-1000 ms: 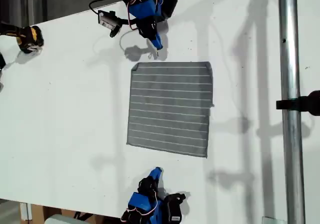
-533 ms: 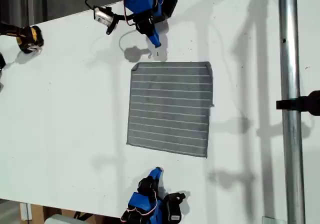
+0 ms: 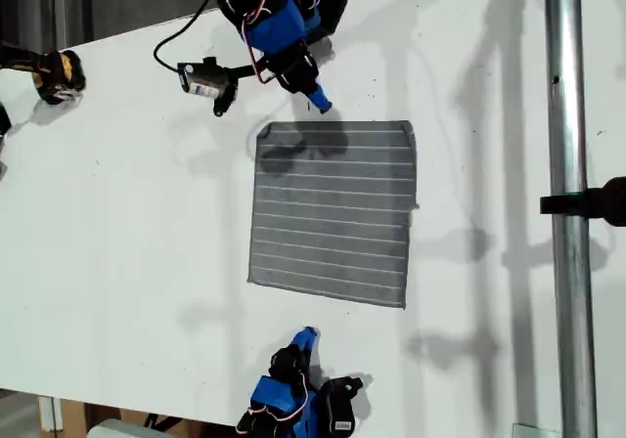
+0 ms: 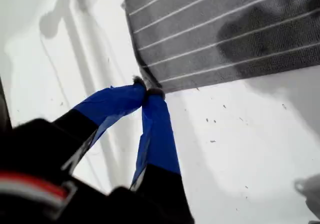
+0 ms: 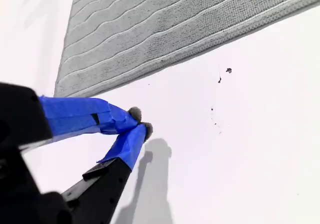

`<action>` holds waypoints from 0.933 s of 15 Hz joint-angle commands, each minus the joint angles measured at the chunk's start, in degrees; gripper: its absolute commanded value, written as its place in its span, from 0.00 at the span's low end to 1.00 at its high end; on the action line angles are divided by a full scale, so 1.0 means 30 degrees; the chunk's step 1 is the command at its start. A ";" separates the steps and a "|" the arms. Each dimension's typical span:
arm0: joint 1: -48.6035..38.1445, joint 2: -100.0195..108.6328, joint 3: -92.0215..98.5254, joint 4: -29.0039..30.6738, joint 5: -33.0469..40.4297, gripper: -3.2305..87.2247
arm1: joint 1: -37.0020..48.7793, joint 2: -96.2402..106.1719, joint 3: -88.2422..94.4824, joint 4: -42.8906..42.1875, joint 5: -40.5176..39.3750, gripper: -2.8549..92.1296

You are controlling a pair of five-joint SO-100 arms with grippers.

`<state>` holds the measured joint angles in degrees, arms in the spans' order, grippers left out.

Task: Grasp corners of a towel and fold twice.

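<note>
Exterior view shows the towel [image 3: 333, 213] lying flat mid-table between our two arms. Our first gripper [image 4: 147, 91] hangs at twelve o'clock, tips pinched together and empty, just off the towel's edge. Our second gripper [image 5: 140, 122] waits at six o'clock, likewise clenched on nothing, slightly further off. First arm looks nearer.

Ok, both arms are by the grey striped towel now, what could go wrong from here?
1. My first pincer has its tips together beside a corner of the grey striped towel, with no cloth visibly between them. Lowering it shut would likely shove or bunch the corner rather than grasp it.
2. My second pincer is also closed and hangs apart from the towel's edge over the white table. If only one arm grips, the fold may skew.
</note>
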<state>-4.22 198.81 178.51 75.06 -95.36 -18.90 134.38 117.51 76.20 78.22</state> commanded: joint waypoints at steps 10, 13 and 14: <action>0.0674 0.0117 -0.0059 -0.0088 -0.0557 0.02 | -0.4189 -1.1953 -1.2187 0.2344 -0.2432 0.03; 0.0791 0.0117 -0.0059 -0.0117 -0.0674 0.02 | -0.4072 -1.1895 -1.2129 0.2549 -0.2432 0.31; 0.0879 0.0117 -0.0059 -0.0117 -0.0732 0.02 | -0.4072 -1.1953 -1.2275 0.2637 -0.2695 0.44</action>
<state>-2.37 198.81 178.51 75.06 -97.03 -31.03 97.56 84.73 83.85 71.19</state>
